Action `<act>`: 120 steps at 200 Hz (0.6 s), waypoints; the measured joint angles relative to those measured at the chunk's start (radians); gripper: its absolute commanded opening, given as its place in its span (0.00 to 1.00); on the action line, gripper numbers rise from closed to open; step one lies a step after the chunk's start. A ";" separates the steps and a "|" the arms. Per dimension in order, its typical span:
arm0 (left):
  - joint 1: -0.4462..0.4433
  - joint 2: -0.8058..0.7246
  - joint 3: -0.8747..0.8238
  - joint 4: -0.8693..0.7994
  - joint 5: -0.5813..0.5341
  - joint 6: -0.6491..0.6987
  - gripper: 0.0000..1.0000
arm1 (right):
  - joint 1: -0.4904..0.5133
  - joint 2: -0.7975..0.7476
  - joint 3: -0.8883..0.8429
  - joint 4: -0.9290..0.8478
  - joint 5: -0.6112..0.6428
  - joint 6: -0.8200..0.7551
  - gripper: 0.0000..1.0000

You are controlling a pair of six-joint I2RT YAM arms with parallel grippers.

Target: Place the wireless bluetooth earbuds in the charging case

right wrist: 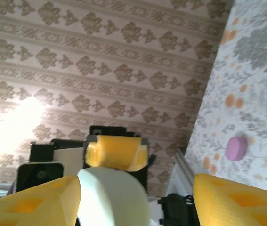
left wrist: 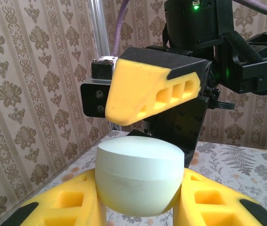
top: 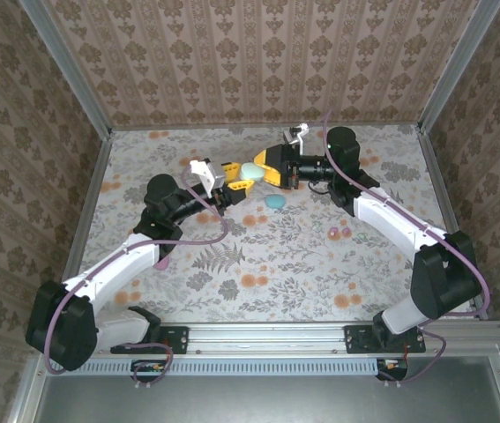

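- Left gripper (top: pixel 239 183) is shut tight on the case (top: pixel 250 170), a pale egg-shaped shell, and holds it up off the table (top: pixel 258 273).
- Seen from the left wrist, its two yellow fingers (left wrist: pixel 72 205) press on both sides of the case (left wrist: pixel 138 176), which sits with its round top up.
- Left arm (top: pixel 135 251) reaches from the near left corner toward the middle of the table. It bends at the elbow, and the wrist points right and away.
- Right arm (top: pixel 399 225) goes up the right side, then bends hard and points left, so the two grippers meet nose to nose.
- Right gripper (top: pixel 265 166) is open, with its fingers spread wider than the case and one on each side of it.
- Seen from the right wrist, the case (right wrist: pixel 112 197) sits against one yellow finger (right wrist: pixel 34 200), and the other finger (right wrist: pixel 237 200) is well apart from it.
- Seen from the left wrist, one finger of the right gripper (left wrist: pixel 152 92) hangs just above the case. I cannot tell if it touches.
- A small green light (left wrist: pixel 194 5) glows on the right arm.
- Two tiny pink buds (top: pixel 333 233) lie side by side on the table, just beside the right arm and well apart from the case.
- A cyan oval piece (top: pixel 274 201) lies on the table near the grippers.
- A pink round piece (top: pixel 163 263) lies beside the left arm, and the right wrist sees one (right wrist: pixel 237 148) on the table too.
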 measured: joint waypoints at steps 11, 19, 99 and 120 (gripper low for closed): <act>-0.001 0.000 0.000 0.002 -0.010 0.000 0.22 | 0.003 0.000 0.000 0.018 -0.013 0.017 0.58; -0.001 0.000 0.000 0.002 -0.017 0.000 0.22 | 0.005 0.000 0.000 0.025 -0.021 0.026 0.55; -0.001 0.003 0.000 0.012 -0.022 -0.023 0.23 | 0.010 0.027 0.000 0.069 -0.056 0.058 0.48; 0.000 0.010 0.000 0.008 -0.021 -0.026 0.23 | 0.010 0.042 0.000 0.107 -0.062 0.082 0.41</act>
